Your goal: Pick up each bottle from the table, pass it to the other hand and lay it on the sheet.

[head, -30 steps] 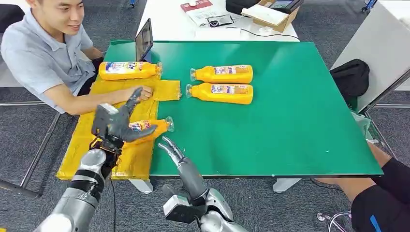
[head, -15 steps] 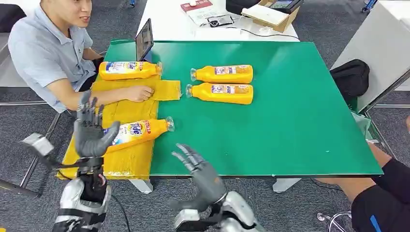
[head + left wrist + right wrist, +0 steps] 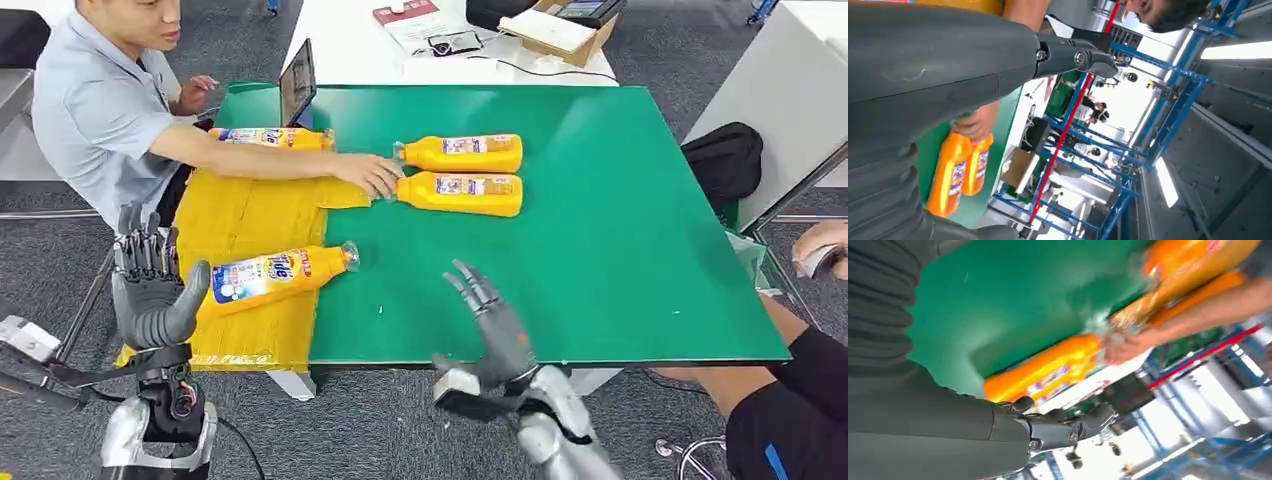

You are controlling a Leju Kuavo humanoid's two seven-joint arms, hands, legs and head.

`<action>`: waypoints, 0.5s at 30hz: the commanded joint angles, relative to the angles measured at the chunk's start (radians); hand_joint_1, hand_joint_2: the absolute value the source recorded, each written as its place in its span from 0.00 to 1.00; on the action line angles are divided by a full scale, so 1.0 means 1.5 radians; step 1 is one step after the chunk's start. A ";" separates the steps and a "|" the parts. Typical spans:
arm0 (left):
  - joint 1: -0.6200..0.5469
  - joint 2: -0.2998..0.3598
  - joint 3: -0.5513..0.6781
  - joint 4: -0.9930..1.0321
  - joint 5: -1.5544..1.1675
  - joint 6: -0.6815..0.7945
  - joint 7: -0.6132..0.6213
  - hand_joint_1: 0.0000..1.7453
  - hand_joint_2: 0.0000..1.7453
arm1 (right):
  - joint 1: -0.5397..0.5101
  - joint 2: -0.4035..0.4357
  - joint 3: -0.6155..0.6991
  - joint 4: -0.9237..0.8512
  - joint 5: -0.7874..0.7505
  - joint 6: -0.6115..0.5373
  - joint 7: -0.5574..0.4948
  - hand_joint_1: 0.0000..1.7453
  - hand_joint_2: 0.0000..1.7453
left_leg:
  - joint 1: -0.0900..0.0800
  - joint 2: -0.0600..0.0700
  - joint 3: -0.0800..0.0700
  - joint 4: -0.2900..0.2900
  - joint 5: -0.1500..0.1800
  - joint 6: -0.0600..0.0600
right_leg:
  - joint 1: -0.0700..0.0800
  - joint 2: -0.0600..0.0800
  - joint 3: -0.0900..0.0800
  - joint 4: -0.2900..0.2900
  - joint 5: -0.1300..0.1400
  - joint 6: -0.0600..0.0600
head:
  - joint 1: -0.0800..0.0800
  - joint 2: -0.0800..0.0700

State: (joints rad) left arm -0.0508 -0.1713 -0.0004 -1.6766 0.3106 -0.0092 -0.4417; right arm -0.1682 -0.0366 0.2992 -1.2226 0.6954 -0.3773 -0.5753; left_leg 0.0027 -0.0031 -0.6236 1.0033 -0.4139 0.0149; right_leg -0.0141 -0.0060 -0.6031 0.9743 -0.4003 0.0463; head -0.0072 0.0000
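1. The right hand hovers over the near edge of the green table, fingers spread, holding nothing. The left hand is raised beside the yellow sheet, fingers upright and apart, also empty.
2. One bottle lies on the near part of the sheet, cap toward the table's middle; a second sheet bottle lies at the far end, partly behind a person's arm.
3. Two bottles remain on the bare green, side by side and well apart from both hands. The person's hand touches the cap end of the nearer one.
4. The step in hand looks like a reach for one of these. The right hand should wait until the person's hand is away, then come down across the bottle's body, away from the cap, leaving room for the left hand to take over.
5. The head view gives the whole layout. The left wrist view shows the two bottles pressed together with the person's fingers on them. The right wrist view is blurred.
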 commanded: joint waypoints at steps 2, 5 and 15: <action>-0.014 0.004 -0.033 0.035 -0.030 0.000 -0.017 0.00 1.00 | -0.114 0.021 -0.062 0.183 0.014 0.004 -0.027 0.00 1.00 | 0.000 0.000 0.003 0.000 -0.001 0.000 | 0.000 0.000 0.003 -0.001 0.000 -0.001 | 0.000 0.000; -0.025 0.004 -0.035 0.049 -0.030 0.000 -0.018 0.00 1.00 | -0.131 0.031 -0.052 0.209 0.023 0.006 -0.021 0.00 1.00 | 0.000 0.002 0.003 0.000 -0.001 -0.001 | 0.000 0.002 0.003 0.000 -0.001 -0.001 | 0.000 0.000; -0.035 0.007 -0.044 0.056 -0.044 0.003 -0.019 0.00 1.00 | -0.160 0.033 -0.032 0.279 0.047 -0.012 -0.008 0.00 1.00 | 0.000 0.001 0.002 0.000 0.000 0.000 | 0.000 0.001 0.002 0.000 0.000 -0.001 | 0.000 0.000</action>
State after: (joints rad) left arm -0.0574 -0.1736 -0.0442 -1.6667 0.2499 -0.0099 -0.4715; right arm -0.3234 -0.0050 0.2403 -0.9858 0.7507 -0.3811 -0.5978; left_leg 0.0031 -0.0030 -0.6235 1.0034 -0.4136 0.0150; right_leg -0.0138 -0.0062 -0.6031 0.9745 -0.4002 0.0463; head -0.0072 0.0000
